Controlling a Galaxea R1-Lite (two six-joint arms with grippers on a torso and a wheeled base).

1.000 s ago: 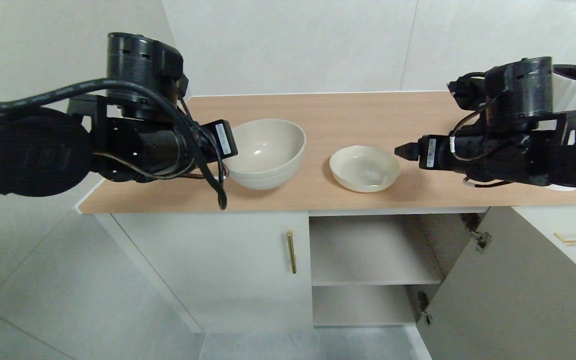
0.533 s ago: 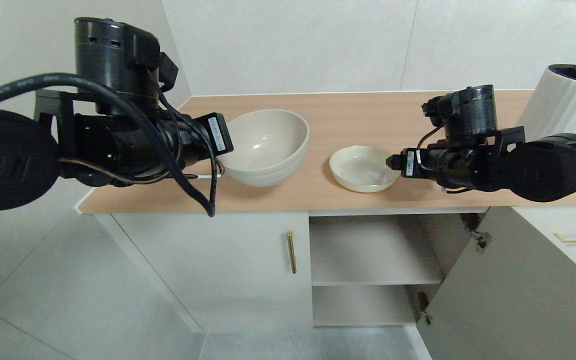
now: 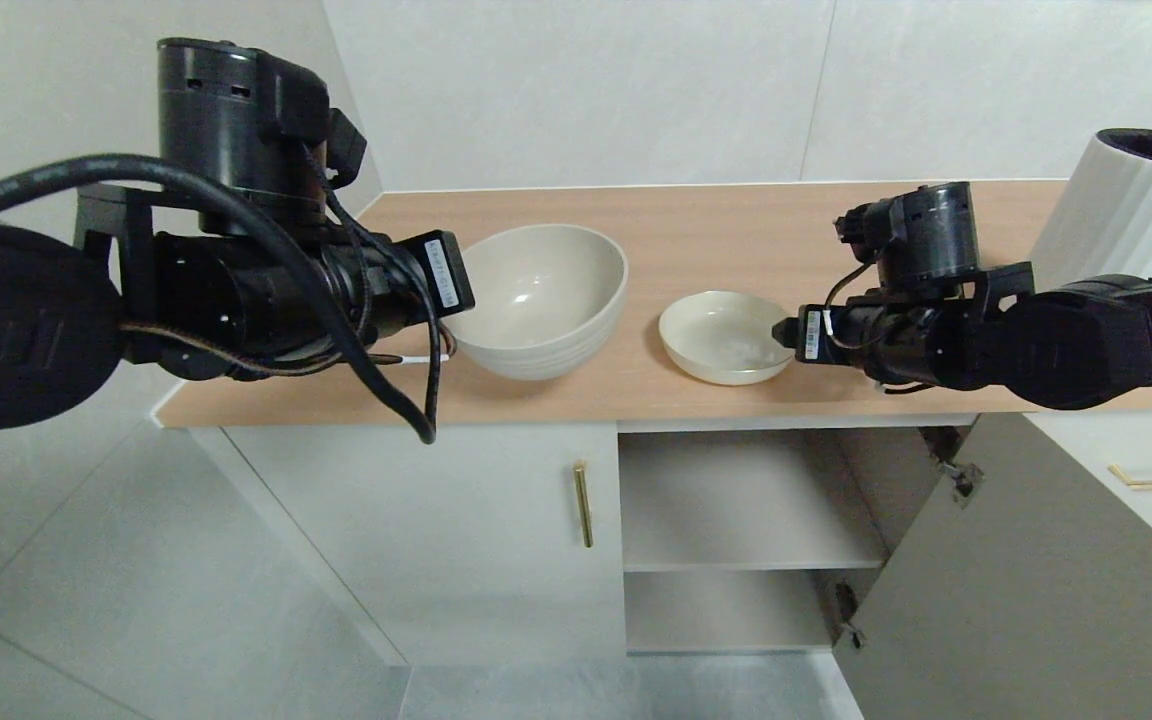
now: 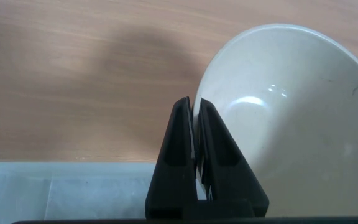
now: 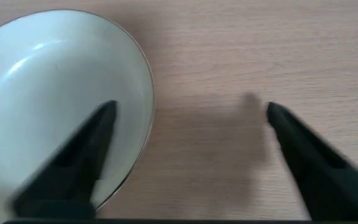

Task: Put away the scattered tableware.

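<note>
My left claw (image 4: 193, 107) was clamped narrow on the rim of the large cream bowl (image 3: 546, 295) — the bowl was tilted at the left part of the counter (image 3: 726, 225), and I could not tell whether its base touched the wood. My right claw (image 5: 191, 111) stood wide, one finger over the inside of the small shallow bowl (image 3: 726, 335), the other over bare counter — straddling its rim. That bowl lay flat near the front edge, above the open cabinet (image 3: 746, 500).

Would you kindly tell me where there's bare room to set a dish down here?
The countertop strip behind the large bowl and small bowl is bare, as are the open cabinet's shelves. The front edge is crowded around both bowls.
</note>
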